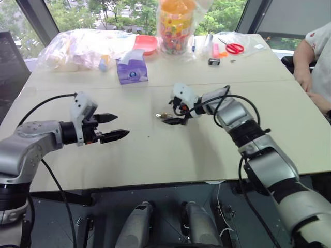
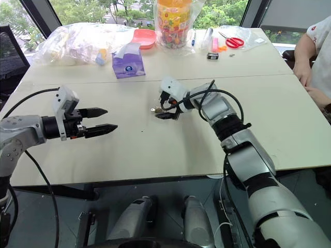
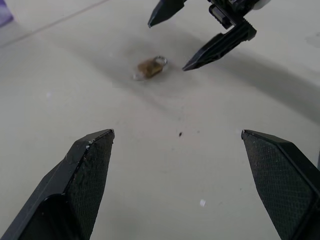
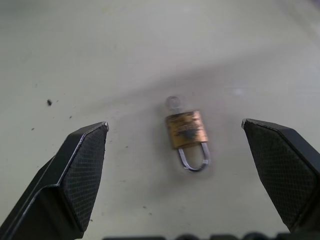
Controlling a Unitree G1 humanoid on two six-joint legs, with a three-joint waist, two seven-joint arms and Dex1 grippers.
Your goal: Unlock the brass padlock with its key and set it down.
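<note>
The brass padlock (image 4: pixel 186 131) lies flat on the beige table (image 1: pixel 155 155), near its middle; its thin silvery shackle (image 4: pixel 195 159) looks closed. A small round silvery piece (image 4: pixel 173 103), apparently the key's head, sticks out of the body's opposite end. My right gripper (image 1: pixel 173 114) hovers just right of the padlock, open, with one finger on each side and not touching it. My left gripper (image 1: pixel 122 125) is open and empty, well to the left, pointing towards the padlock (image 3: pixel 151 68).
At the table's back stand a purple tissue pack (image 1: pixel 132 71), clear plastic bags (image 1: pixel 83 49), a red bowl (image 1: pixel 146 43), a bagged jar of colourful sweets (image 1: pixel 177 23) and red scissors (image 1: pixel 234 48). A person's arm (image 1: pixel 305 72) rests at the right edge.
</note>
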